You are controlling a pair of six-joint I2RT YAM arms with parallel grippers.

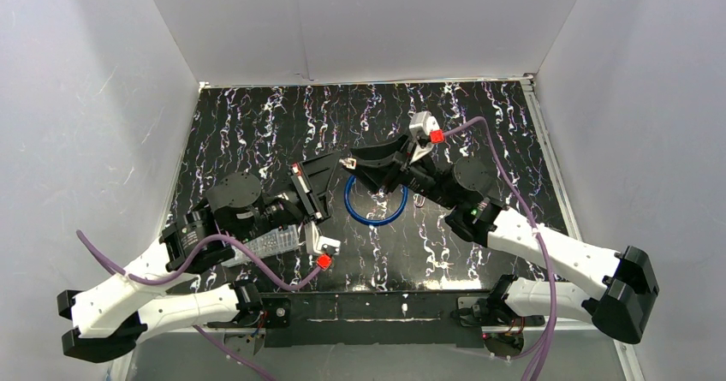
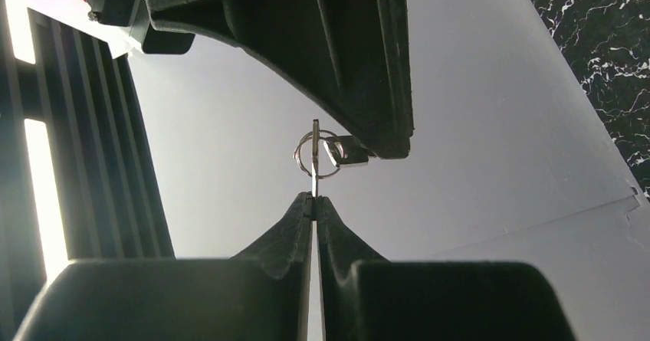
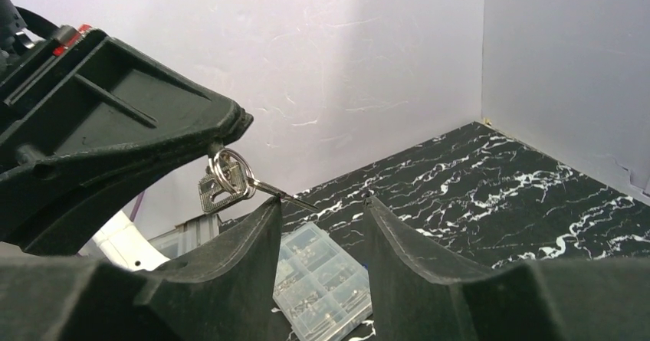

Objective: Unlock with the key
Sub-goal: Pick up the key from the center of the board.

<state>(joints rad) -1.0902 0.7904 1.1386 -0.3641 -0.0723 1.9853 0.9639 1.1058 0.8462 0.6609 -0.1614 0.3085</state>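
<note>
your left gripper has its jaws pressed together, and they are pinching the key. in the left wrist view you see the key from its thin side, standing straight up out of the fingertips. a round key ring goes through the top of the key, and a second key hangs on that ring. the second key sits right at the tip of one finger of your right gripper; you cannot tell if they touch.

your right gripper has its jaws spread apart, with nothing between them. in the right wrist view the long part of the second key points at the gap between its fingers and ends close to the left one.

look at the blue ring that lies flat on the black table. the two grippers meet tip to tip just above the far left part of the blue ring, and the keys are right there, up in the air. your left gripper comes in from the left of the blue ring. your right gripper comes in from the far right of it. a clear box with small parts rests on the table, left of the blue ring and nearer to you.
</note>
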